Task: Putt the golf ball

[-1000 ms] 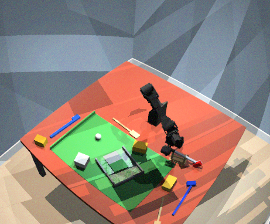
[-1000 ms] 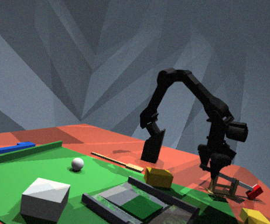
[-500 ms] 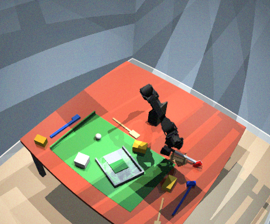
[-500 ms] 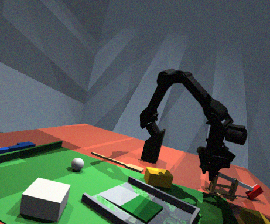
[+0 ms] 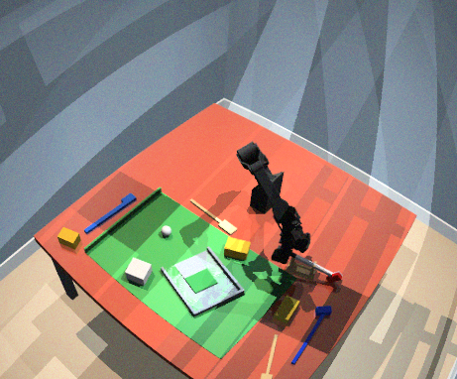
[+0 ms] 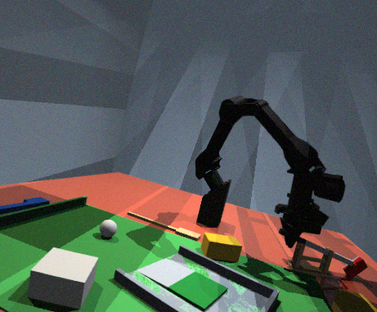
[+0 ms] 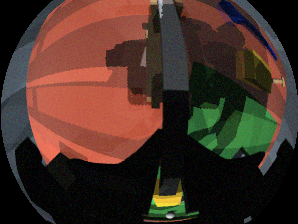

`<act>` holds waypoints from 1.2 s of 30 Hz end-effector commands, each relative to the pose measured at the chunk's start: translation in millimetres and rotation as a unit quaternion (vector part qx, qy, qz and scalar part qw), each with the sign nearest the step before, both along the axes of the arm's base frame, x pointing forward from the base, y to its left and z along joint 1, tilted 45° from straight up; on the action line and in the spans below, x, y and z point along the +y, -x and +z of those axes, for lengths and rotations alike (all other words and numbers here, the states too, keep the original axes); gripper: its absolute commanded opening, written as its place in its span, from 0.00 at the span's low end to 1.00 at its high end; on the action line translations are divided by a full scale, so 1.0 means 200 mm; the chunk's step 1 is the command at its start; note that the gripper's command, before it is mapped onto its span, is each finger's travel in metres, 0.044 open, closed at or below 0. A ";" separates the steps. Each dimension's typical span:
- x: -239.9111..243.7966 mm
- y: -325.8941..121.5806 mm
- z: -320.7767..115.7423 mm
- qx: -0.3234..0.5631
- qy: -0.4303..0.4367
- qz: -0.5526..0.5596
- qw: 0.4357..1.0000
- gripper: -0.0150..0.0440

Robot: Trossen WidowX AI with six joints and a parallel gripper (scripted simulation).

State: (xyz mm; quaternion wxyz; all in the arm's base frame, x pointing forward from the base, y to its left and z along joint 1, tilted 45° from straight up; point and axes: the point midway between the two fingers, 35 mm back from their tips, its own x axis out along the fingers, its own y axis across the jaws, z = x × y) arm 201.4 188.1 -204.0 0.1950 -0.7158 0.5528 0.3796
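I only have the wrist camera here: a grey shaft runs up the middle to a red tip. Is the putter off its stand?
Observer: No. In the side view the putter lies tilted across a small wooden stand, with the gripper shut on its higher end.
Operator: Where is the ball?
Observer: The top view shows the ball on the green mat, near the rail at the mat's far edge and well apart from the arm.
Operator: What lies between the putter and the ball?
Observer: The ramp, with its raised green, and a yellow block at the mat's edge.
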 end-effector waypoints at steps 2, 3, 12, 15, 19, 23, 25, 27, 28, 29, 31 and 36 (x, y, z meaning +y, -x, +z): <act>0.02 0.00 0.01 -0.001 0.000 0.001 1.000 0.25; 0.03 0.00 0.02 -0.001 0.000 0.001 1.000 0.25; 0.26 0.03 0.25 0.001 -0.002 0.001 1.000 0.25; 0.33 0.06 0.34 0.001 -0.002 0.000 1.000 0.25; 0.34 0.06 0.36 0.002 -0.002 0.000 1.000 0.25; 0.30 0.03 0.37 -0.011 -0.003 -0.009 1.000 0.25; 0.29 -0.01 0.42 -0.025 -0.009 -0.028 0.999 0.25; 0.27 -0.05 0.47 -0.040 -0.015 -0.046 0.998 0.25; 0.26 -0.07 0.49 -0.048 -0.018 -0.055 0.997 0.25; 0.25 -0.08 0.52 -0.055 -0.020 -0.064 0.996 0.25; 0.22 -0.12 0.57 -0.070 -0.026 -0.082 0.994 0.25; 0.15 -0.20 0.69 -0.107 -0.038 -0.128 0.985 0.25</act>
